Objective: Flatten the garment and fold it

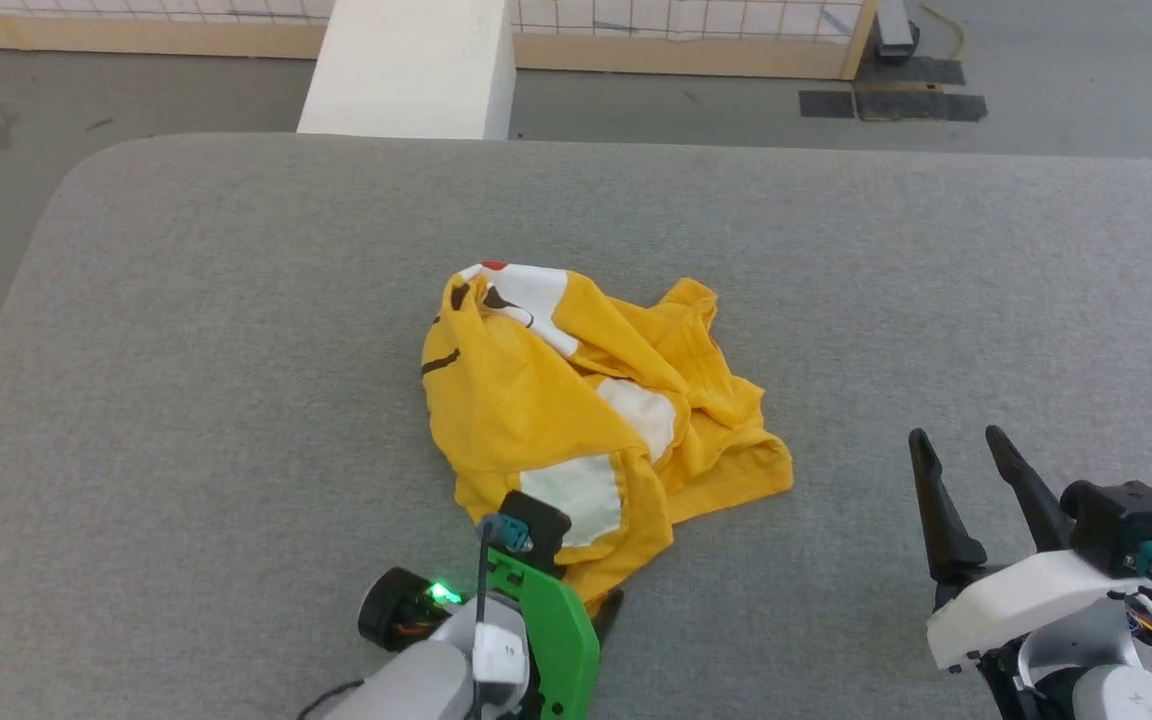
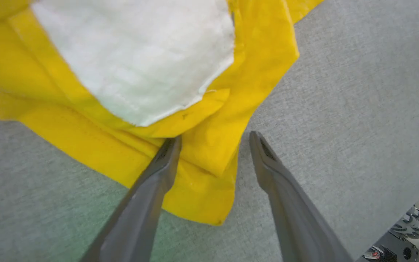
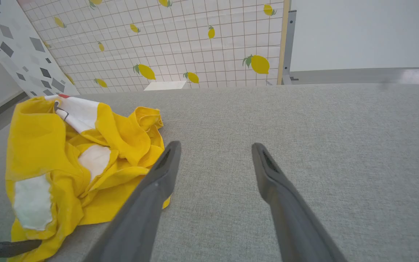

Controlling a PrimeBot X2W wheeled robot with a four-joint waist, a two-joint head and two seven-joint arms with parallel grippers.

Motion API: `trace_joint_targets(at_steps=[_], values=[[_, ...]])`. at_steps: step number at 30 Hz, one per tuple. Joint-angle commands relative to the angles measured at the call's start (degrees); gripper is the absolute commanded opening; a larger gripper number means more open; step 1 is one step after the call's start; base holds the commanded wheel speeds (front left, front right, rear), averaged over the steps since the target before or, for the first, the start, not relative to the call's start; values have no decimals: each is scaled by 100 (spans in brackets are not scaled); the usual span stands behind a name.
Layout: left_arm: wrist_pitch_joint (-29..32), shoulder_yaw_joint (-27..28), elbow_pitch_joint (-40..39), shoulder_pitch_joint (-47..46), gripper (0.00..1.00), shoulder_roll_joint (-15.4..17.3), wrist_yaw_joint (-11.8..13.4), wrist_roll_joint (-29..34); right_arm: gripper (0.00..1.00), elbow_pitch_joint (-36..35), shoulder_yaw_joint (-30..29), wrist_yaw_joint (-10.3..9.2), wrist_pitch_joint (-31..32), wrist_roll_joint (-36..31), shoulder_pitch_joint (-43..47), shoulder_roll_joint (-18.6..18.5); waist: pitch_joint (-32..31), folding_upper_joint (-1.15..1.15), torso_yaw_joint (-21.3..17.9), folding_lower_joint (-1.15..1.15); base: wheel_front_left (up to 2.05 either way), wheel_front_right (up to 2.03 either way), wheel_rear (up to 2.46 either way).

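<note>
Lying crumpled, garment (image 1: 526, 400), grey surface (image 1: 236, 350)

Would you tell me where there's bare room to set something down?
Bare: table left of the garment, the far strip behind it, and between it and the right gripper. Crowded: its near hem, where the left gripper sits.

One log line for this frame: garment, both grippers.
garment: crumpled heap on grey table | left gripper: open over its near corner | right gripper: open, clear of cloth
</note>
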Motion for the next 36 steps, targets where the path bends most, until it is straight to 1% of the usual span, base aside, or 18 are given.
trace_joint_targets(at_steps=[1,3,5,7,9,11,14,16,18,20,21,22,25,28,30,33,36], values=[[269,-128,174,56,0,97,17,-82,100,22,-2,-8,-59,33,-87,4,38,0,-53,0,0,0,0],[409,-151,174,46,0,149,20,-101,100,39,-12,-8,-71,44,-99,4,49,0,-67,0,0,0,0],[253,-16,73,52,0,181,79,-152,100,53,-30,-8,-84,57,-106,4,53,0,-61,0,0,0,0],[-72,241,-81,80,0,225,205,-225,100,67,-61,-8,-97,67,-101,4,41,0,-30,0,0,0,0],[-408,577,-263,151,0,288,392,-341,100,74,-93,-8,-110,75,-95,4,19,0,13,0,0,0,0],[-731,957,-458,247,0,422,650,-423,100,78,-113,-8,-118,81,-93,4,-13,0,59,0,0,0,0],[-1082,1514,-723,478,0,707,1077,-525,100,64,-114,-8,-109,93,-79,4,-54,0,131,0,0,0,0],[-1186,1800,-810,659,0,903,1328,-576,100,64,-95,-8,-67,92,-66,4,-67,0,172,0,0,0,0],[-1268,2038,-840,821,0,1046,1522,-639,100,95,-68,-8,25,94,-52,4,-65,0,217,0,0,0,0],[-1450,2260,-820,926,0,1112,1685,-673,100,128,4,-8,211,68,-27,4,-49,0,258,0,0,0,0],[-1554,2343,-811,959,27,1095,1718,-705,100,135,36,-8,295,59,-22,4,-34,0,276,0,0,0,0],[-1682,2420,-790,998,100,1061,1713,-753,100,152,88,-8,417,65,-17,4,-16,0,292,0,0,0,0],[-2019,2544,-686,1060,100,934,1631,-846,100,195,237,-8,826,51,-9,4,52,0,335,0,0,0,0],[-2614,2716,-639,1060,100,675,1539,-921,100,211,284,-8,1295,90,-7,4,132,0,410,0,0,0,0],[-3027,2816,-626,1040,100,510,1430,-922,100,203,332,-8,1536,127,-46,4,200,0,470,0,0,0,0],[-3285,2892,-620,960,100,343,1271,-695,100,195,372,-8,1740,121,-178,4,305,0,578,0,0,0,0],[-3338,3064,-776,852,100,136,1127,-248,100,260,377,-8,1919,-9,-377,4,422,0,707,0,0,0,0]])
